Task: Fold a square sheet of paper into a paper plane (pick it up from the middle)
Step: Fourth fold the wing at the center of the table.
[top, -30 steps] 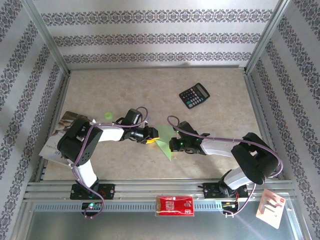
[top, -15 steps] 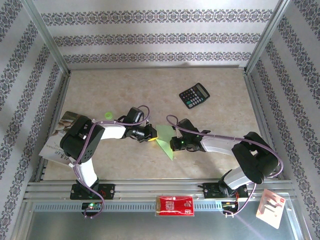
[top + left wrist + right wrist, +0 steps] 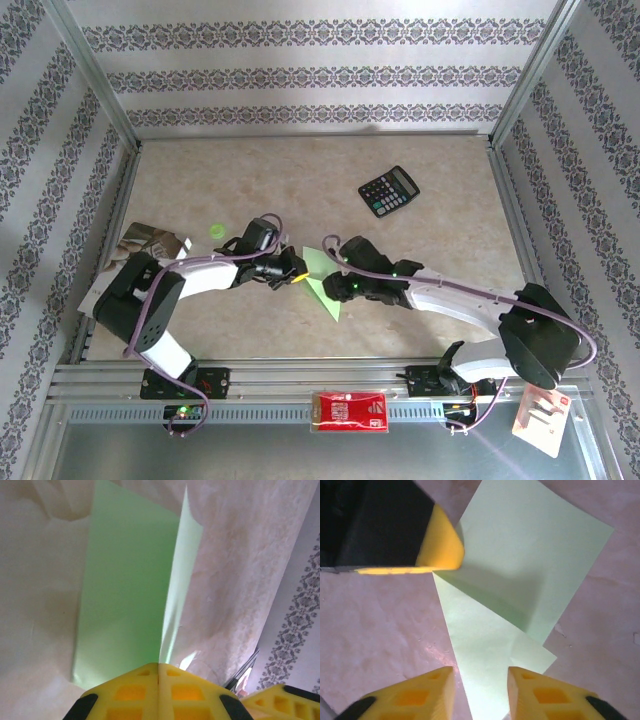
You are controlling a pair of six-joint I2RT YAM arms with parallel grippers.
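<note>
Starting at the counter's (image 3: 440,250) left edge, a booklet (image 3: 148,240) is lying flat, out of the play. The tiny green dot (image 3: 215,230) is sitting just beside it, toward the middle.

Now the left pincer (image 3: 159,674): its yellow fingers are pressing flat together and pinching the square sheet of paper (image 3: 125,595) right at a creased edge. I'd say that's anchoring the sheet so the fold cannot slide.

The sheet is lying in the middle of the counter, closer to the near edge than the far one, between the two pincers. It's already partly folded, one flap lying over another. One layer is standing up off the counter along the crease where the left pincer is gripping.

On to the right pincer (image 3: 481,680). Its fingers are standing spread, straddling a strip of the sheet and gripping nothing; whether they are touching the paper I cannot tell. It's looking as if the left side is doing the holding while the right is lining up to press or turn the next flap.

By my reading the folding is looking far from finished.

Further right, toward the far right corner, the black calculator (image 3: 389,190) is sitting well apart from the action.

One risk, as I'm judging it: thin paper pinched at one edge is liable to pivot, so the right pincer's next move is calling for a gentle touch.
</note>
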